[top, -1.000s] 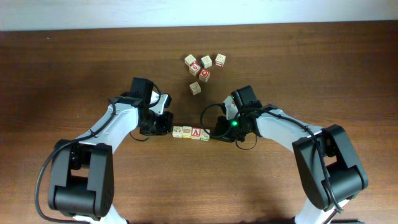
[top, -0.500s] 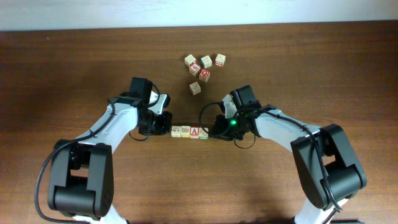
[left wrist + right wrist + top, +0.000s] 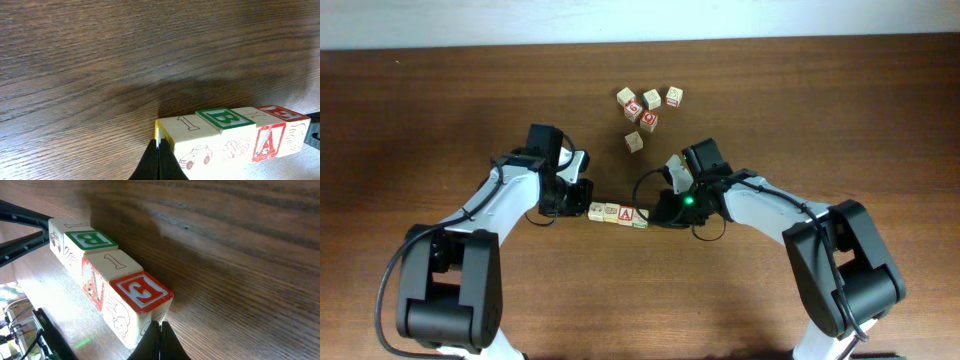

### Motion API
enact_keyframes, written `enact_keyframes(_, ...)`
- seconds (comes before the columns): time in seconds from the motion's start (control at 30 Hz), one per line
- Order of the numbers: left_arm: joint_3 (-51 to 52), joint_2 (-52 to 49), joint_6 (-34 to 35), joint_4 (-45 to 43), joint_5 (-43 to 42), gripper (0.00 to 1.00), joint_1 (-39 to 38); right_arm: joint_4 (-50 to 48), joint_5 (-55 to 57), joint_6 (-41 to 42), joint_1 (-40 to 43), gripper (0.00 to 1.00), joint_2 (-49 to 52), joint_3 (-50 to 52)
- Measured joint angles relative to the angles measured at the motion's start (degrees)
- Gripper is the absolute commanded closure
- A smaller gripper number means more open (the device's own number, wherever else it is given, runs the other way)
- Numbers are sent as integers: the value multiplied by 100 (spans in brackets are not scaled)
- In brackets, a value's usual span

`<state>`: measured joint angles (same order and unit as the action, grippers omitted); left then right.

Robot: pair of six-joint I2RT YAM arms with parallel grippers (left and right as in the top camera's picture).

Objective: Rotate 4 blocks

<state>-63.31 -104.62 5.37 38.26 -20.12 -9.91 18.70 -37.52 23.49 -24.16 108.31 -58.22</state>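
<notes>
— State of play?

— Four blocks [image 3: 618,213] lying end to end as one row on the tabletop [image 3: 440,110], with the A block [image 3: 629,213] third from the row's left end. Spare cubes [image 3: 645,105] scattered beyond the row, well apart from it.

— Pincers?

— Left pincer [image 3: 158,150] clenched on nothing, tips touching the row's left end face. Right pincer [image 3: 161,330] likewise clenched and empty, tips touching the row's right end, low and seemingly near a corner of the last block.

— So squeezing rather than gripping?

— Looks that way: clamping the row lengthwise between two closed points, probably to turn all four as one piece.

— Advice for the turn?

— Press inward evenly from both ends, enough to leave no gaps between blocks. Swing the two ends opposite ways about the row's middle, at a matched pace. Stay low on the end faces, since pushing high probably tips an end block. Aim each tip at the centre of its end face, and re-seat the right one if possible, given the likely slip off that corner.

— Main risk?

— Buckling at a joint, from a slack squeeze or an off-line push. Go slowly, and ease off only with the row lying straight at its new heading.
</notes>
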Motion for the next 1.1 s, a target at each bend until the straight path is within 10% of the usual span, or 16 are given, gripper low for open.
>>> enact_keyframes(1.1,0,0,-24,-13,122,100,66,1095,1082,179,-514,96,164,-807)
